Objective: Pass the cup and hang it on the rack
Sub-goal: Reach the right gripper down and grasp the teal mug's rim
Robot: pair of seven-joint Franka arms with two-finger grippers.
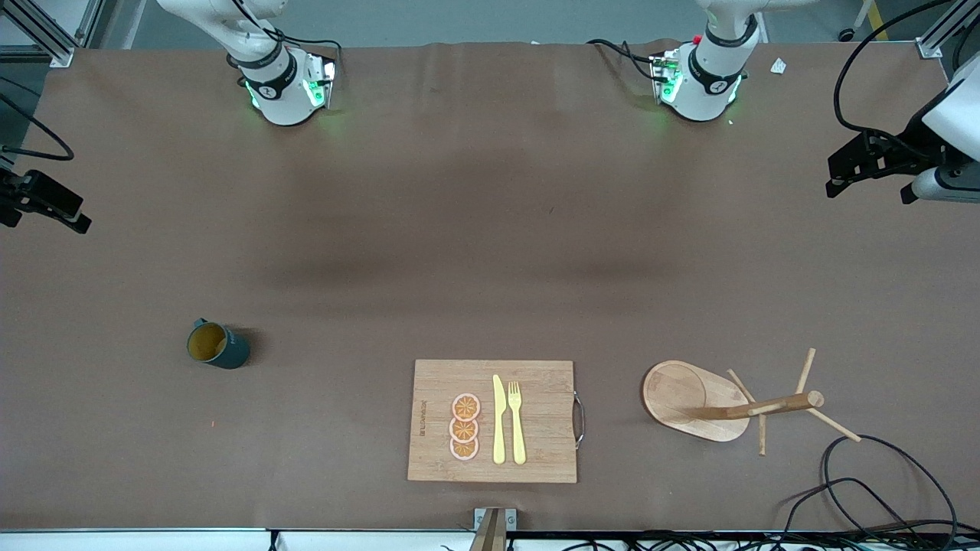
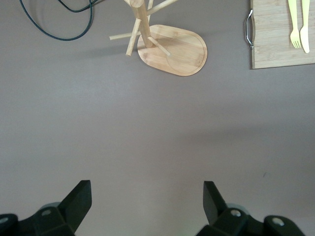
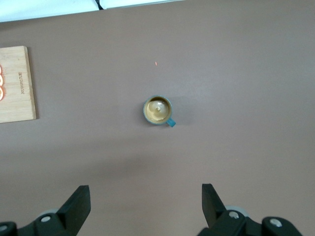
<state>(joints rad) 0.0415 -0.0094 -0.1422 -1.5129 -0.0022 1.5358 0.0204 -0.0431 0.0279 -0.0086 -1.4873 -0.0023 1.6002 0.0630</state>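
The cup [image 1: 217, 345], dark teal with a mustard-yellow inside, stands upright on the table toward the right arm's end; it also shows in the right wrist view [image 3: 158, 110]. The rack [image 1: 712, 402], a light wooden mug tree on an oval base, stands toward the left arm's end and shows in the left wrist view [image 2: 172, 46]. My right gripper [image 3: 145, 196] is open and empty, high over the table's edge at its own end [image 1: 46, 205], well apart from the cup. My left gripper [image 2: 146, 194] is open and empty, high over its own end [image 1: 842, 172], well apart from the rack.
A bamboo cutting board [image 1: 536, 383] lies between cup and rack near the front edge, with orange slices [image 1: 465, 427], a yellow knife [image 1: 498, 421] and a fork [image 1: 517, 421] on it. Black cables [image 1: 880, 490] loop beside the rack at the table's corner.
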